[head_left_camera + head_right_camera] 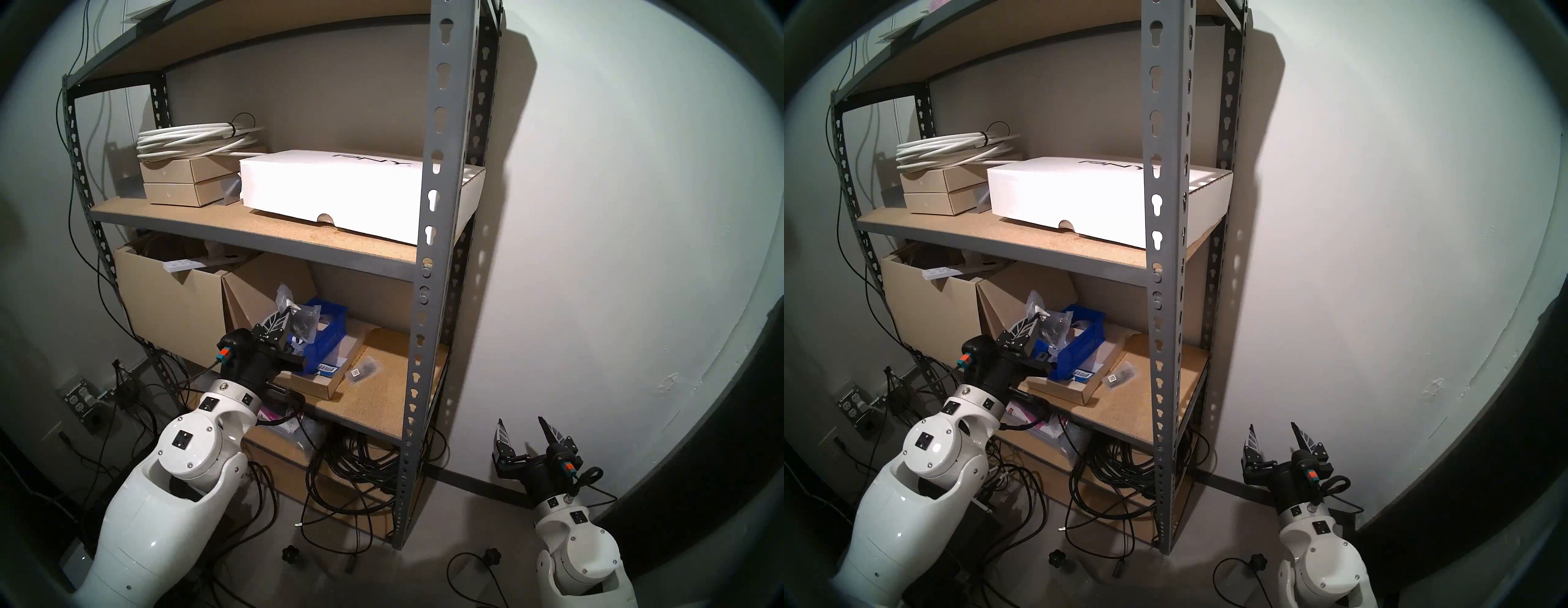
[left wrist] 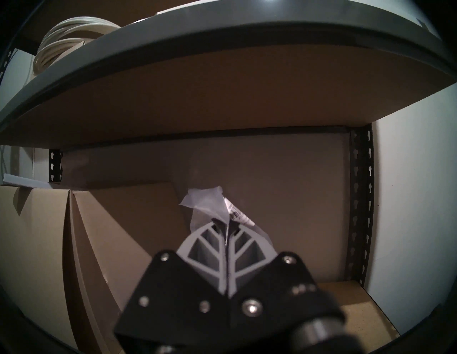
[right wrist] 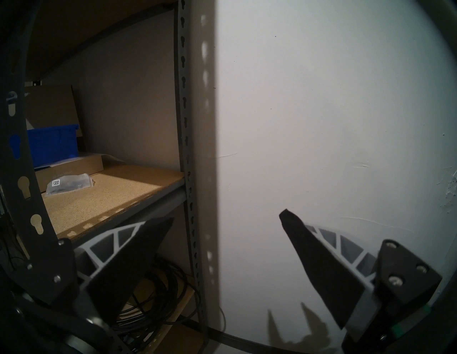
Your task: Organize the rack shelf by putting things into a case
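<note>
1. Tall grey metal rack shelf [image 1: 439, 178] with keyhole-slotted uprights and tan particleboard boards stands against the pale wall. Its long axis is vertical.

2. Large flat white cardboard box [image 1: 335, 191] lies on the upper visible board, long axis across the shelf. Two stacked tan cardboard boxes [image 1: 182, 182] sit to its left, with a coil of white cable [image 1: 195, 138] on top.

3. Large open tan cardboard carton [image 1: 169, 297] occupies the left of the board below.

4. Shallow tan cardboard tray [image 1: 322, 378] lies on that same board, beside the carton.

5. Small bright blue plastic bin [image 1: 324, 339] rests in the tray. Its long axis runs front to back, the lower front end toward the robot.

6. Left gripper [image 1: 283, 317] is raised over the near end of the blue bin, fingers pointing up and back into the shelf. The left wrist view shows the fingers pressed together on the held clear plastic bag [image 2: 210, 207], whose crinkled top and white label stand above the fingertips.

7. Right gripper [image 1: 522, 429] hangs low, outside the rack to its right, near the wall. Its fingers are spread wide with nothing between them.

8. Loose clear plastic bag of black hardware [image 1: 362, 370] with a white code label lies flat on the bare board just right of the tray, long axis roughly across the shelf.

9. Further bagged items lie inside the bin; detail cannot be made out.
</note>
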